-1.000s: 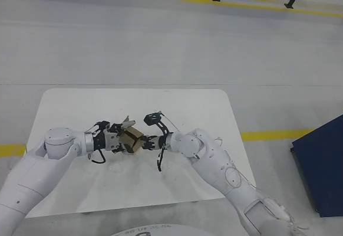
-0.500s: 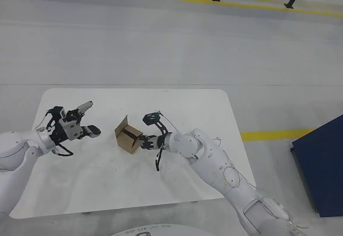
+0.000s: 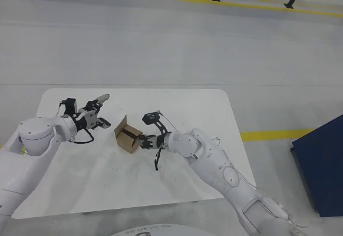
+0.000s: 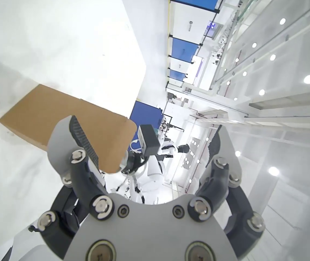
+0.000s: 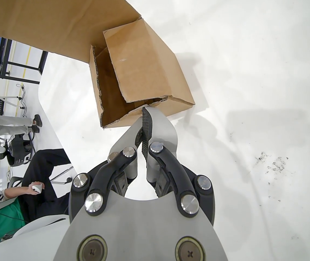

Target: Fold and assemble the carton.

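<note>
**Desk:** What's on the bench?

**Operator:** I'm looking down on a white table (image 3: pixel 177 171) with rounded corners. A small brown cardboard carton (image 3: pixel 127 136) sits on it a little left of centre, between my two arms. It is only partly formed. One long flap (image 5: pixel 49 9) stands open, and the end facing my right arm gapes, with a shorter flap folded across part of it.

**Desk:** And the arms?

**Operator:** My right gripper (image 5: pixel 145 116) is at the carton's open end. Its ribbed pads are pinched together on the cardboard edge there, with the tips against the corrugated rim. In the overhead shot it (image 3: pixel 144 141) touches the box's right side.

**Desk:** The left?

**Operator:** My left gripper (image 3: pixel 102 111) hangs near the carton's left side without touching it. Its fingers are spread wide and hold nothing. From its own camera (image 4: pixel 146 131) I see the carton (image 4: pixel 62 120) past one finger, resting on the table (image 4: pixel 35 28).
</note>
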Controlling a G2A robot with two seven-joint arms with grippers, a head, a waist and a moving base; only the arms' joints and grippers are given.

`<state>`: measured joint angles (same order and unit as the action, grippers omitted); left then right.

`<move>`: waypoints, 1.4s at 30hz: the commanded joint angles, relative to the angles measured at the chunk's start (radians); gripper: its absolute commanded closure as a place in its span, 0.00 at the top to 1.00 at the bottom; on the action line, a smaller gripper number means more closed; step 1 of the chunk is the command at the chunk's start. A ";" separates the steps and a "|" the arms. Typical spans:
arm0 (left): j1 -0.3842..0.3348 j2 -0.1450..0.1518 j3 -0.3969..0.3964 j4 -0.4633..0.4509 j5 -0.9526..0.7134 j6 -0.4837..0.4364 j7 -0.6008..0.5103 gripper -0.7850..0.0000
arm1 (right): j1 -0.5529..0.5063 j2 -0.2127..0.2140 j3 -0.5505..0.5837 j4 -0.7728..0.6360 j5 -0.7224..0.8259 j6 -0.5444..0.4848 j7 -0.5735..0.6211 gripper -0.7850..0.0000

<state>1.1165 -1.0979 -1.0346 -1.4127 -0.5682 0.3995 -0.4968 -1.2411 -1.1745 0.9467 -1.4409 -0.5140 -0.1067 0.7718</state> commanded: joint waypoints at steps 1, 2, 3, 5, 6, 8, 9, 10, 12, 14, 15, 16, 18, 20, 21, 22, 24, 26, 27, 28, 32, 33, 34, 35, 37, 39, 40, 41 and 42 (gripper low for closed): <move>-0.035 -0.017 0.050 0.038 -0.003 -0.001 0.014 1.00 | 0.001 0.000 -0.001 0.001 -0.001 -0.006 -0.002 0.00; -0.045 -0.022 0.067 0.051 -0.002 -0.006 0.009 1.00 | 0.001 0.000 -0.001 0.002 -0.001 -0.007 -0.002 0.00; -0.052 -0.027 0.080 0.062 -0.001 -0.015 0.004 1.00 | 0.000 0.000 0.000 0.001 -0.001 -0.009 -0.005 0.00; -0.060 -0.035 0.104 0.075 0.003 -0.041 -0.030 1.00 | -0.001 0.000 0.000 0.002 -0.001 -0.013 -0.004 0.00; -0.063 -0.037 0.118 0.076 0.021 -0.056 -0.055 1.00 | -0.001 0.001 0.001 0.002 -0.001 -0.013 -0.004 0.00; -0.068 -0.037 0.144 0.080 0.078 -0.081 -0.098 1.00 | -0.001 0.001 0.001 0.001 -0.001 -0.014 -0.004 0.00; -0.071 -0.036 0.156 0.080 0.115 -0.088 -0.112 1.00 | -0.001 0.001 0.001 0.001 -0.001 -0.014 -0.004 0.00; -0.072 -0.036 0.165 0.080 0.147 -0.094 -0.121 1.00 | -0.001 0.001 0.001 0.001 -0.001 -0.014 -0.004 0.00; -0.072 -0.033 0.175 0.077 0.202 -0.100 -0.130 1.00 | -0.002 0.001 0.001 0.001 -0.001 -0.014 -0.004 0.00; -0.064 -0.031 0.170 0.068 0.224 -0.103 -0.116 1.00 | -0.004 0.001 0.001 0.000 -0.004 -0.015 -0.007 0.00; -0.059 -0.030 0.166 0.061 0.233 -0.107 -0.113 1.00 | -0.005 0.002 0.001 -0.001 -0.004 -0.015 -0.008 0.00; -0.053 -0.028 0.162 0.053 0.248 -0.112 -0.106 1.00 | -0.007 0.002 0.002 -0.002 -0.004 -0.016 -0.010 0.00; -0.037 -0.024 0.161 0.029 0.283 -0.114 -0.103 1.00 | -0.009 0.002 0.003 -0.004 -0.005 -0.017 -0.012 0.00; -0.025 -0.020 0.159 0.009 0.318 -0.109 -0.099 1.00 | -0.010 0.002 0.002 -0.005 -0.008 -0.016 -0.011 0.00; -0.017 -0.019 0.161 -0.002 0.331 -0.105 -0.095 1.00 | -0.011 0.003 0.002 -0.007 -0.008 -0.016 -0.011 0.00; -0.012 -0.018 0.163 -0.011 0.338 -0.099 -0.099 1.00 | -0.012 0.003 0.002 -0.008 -0.010 -0.015 -0.013 0.00; -0.006 -0.018 0.166 -0.024 0.354 -0.094 -0.100 1.00 | -0.014 0.003 0.001 -0.010 -0.012 -0.016 -0.014 0.00; -0.002 -0.019 0.172 -0.031 0.379 -0.090 -0.093 1.00 | -0.015 0.003 0.001 -0.011 -0.013 -0.017 -0.015 0.00; -0.002 -0.019 0.176 -0.034 0.400 -0.089 -0.084 1.00 | -0.015 0.003 0.001 -0.011 -0.014 -0.017 -0.016 0.00; -0.001 -0.019 0.182 -0.039 0.428 -0.086 -0.074 1.00 | -0.016 0.003 0.001 -0.012 -0.015 -0.017 -0.016 0.00; 0.005 -0.015 0.201 -0.070 0.552 -0.074 -0.047 1.00 | -0.017 0.004 0.003 -0.013 -0.015 -0.020 -0.015 0.00; 0.010 -0.013 0.203 -0.081 0.582 -0.068 -0.036 1.00 | -0.018 0.004 0.003 -0.013 -0.015 -0.021 -0.015 0.00; 0.018 -0.011 0.201 -0.092 0.597 -0.065 -0.030 1.00 | -0.018 0.004 0.004 -0.013 -0.013 -0.021 -0.016 0.00; 0.026 -0.009 0.195 -0.104 0.608 -0.065 -0.022 1.00 | -0.019 0.004 0.004 -0.013 -0.012 -0.021 -0.015 0.00; 0.042 -0.004 0.179 -0.127 0.623 -0.069 -0.019 1.00 | -0.018 0.004 0.004 -0.013 -0.011 -0.022 -0.013 0.00; 0.059 0.002 0.155 -0.151 0.620 -0.082 -0.030 1.00 | -0.018 0.005 0.005 -0.013 -0.011 -0.021 -0.012 0.00; 0.068 0.006 0.140 -0.161 0.616 -0.087 -0.037 1.00 | -0.018 0.005 0.005 -0.013 -0.010 -0.021 -0.012 0.00; 0.076 0.010 0.125 -0.168 0.620 -0.087 -0.042 1.00 | -0.018 0.005 0.005 -0.013 -0.010 -0.021 -0.012 0.00; 0.084 0.014 0.111 -0.174 0.632 -0.081 -0.040 1.00 | -0.018 0.005 0.005 -0.013 -0.010 -0.021 -0.012 0.00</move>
<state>1.1905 -1.0890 -0.9057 -1.5796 0.0515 0.3126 -0.5368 -1.2593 -1.1698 0.9517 -1.4544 -0.5244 -0.1281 0.7595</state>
